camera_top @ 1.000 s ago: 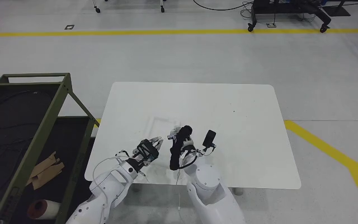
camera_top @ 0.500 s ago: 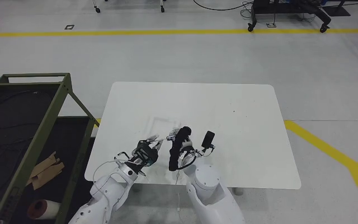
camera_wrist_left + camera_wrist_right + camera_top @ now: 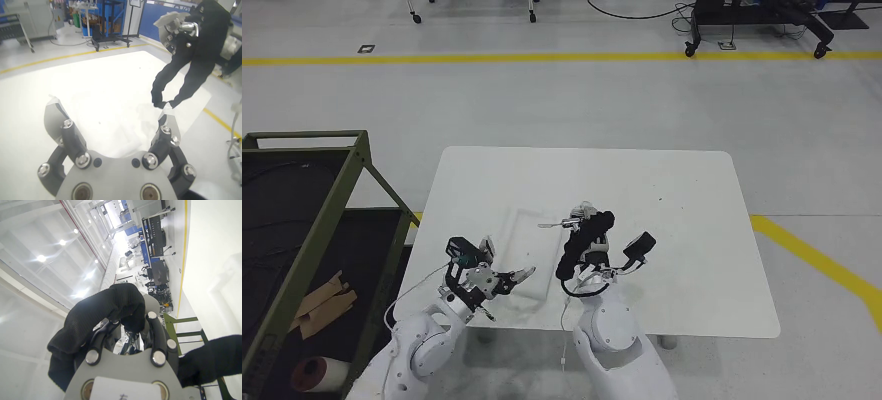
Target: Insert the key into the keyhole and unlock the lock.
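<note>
My right gripper (image 3: 577, 223) hangs above the white table (image 3: 682, 190), near its front middle, shut on the lock. Black fabric (image 3: 587, 240) drapes over the gripper and trails down. The lock's silver shackle (image 3: 189, 28) shines beside the grey fingers (image 3: 170, 18). A thin metal key (image 3: 550, 224) juts out of the lock's left side. In the right wrist view the fabric (image 3: 105, 317) partly hides the right gripper (image 3: 130, 318). My left gripper (image 3: 510, 279) is at the table's front left edge, open and empty, apart from the lock. Its wide-spread fingers (image 3: 54, 111) frame bare tabletop around the left gripper (image 3: 108, 106).
A green-framed cart (image 3: 362, 165) stands close to the table's left side, with cardboard (image 3: 322, 300) and a roll (image 3: 317, 373) on its lower shelf. A yellow floor line (image 3: 812, 250) runs past the table's right side.
My left gripper has let go of the key, opened and drawn back to the left, toward the table's front edge. The right gripper has carried the lock farther back and a little right.
</note>
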